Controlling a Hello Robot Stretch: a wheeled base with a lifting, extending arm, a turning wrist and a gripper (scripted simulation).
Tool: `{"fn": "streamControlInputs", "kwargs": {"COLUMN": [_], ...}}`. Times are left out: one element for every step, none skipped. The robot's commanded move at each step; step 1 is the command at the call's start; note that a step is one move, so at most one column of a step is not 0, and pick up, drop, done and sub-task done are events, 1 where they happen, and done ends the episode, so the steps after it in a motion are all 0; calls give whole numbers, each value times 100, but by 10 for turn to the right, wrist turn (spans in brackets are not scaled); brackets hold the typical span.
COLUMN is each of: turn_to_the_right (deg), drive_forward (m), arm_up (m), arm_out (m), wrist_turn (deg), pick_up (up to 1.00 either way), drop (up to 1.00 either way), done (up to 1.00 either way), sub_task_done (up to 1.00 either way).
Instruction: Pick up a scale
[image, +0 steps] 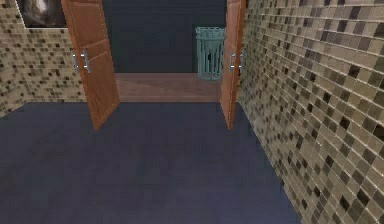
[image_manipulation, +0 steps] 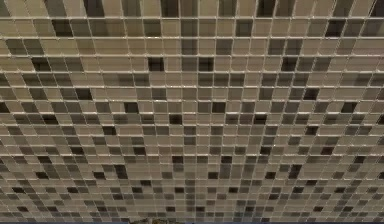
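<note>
a: forward view first. we face two open reddish-brown wooden doors across the dark blue floor, and a grey-green slatted bin stands past the wooden threshold.
b: and the scale?
a: we can't tell where it lies, nor which way it is from the pincer. our guess is through that doorway.
b: arm side view?
a: a brown and beige mosaic tile wall, close by. the pincer's state we cannot tell.

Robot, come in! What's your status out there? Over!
Wooden doors open ahead, dark floor bare up to them. Slatted teal bin past the doorway. Tiled wall along the arm side.
</note>
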Motion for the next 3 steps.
{"fn": "streamControlInputs", "kwargs": {"turn_to_the_right": [0, 0, 0], "drive_forward": [0, 0, 0], "arm_up": [0, 10, 0], "arm_out": [0, 0, 0], "wrist_turn": [0, 0, 0], "pick_up": [100, 0, 0], "drop": [0, 0, 0], "done": [0, 0, 100], "sub_task_done": [0, 0, 0]}}
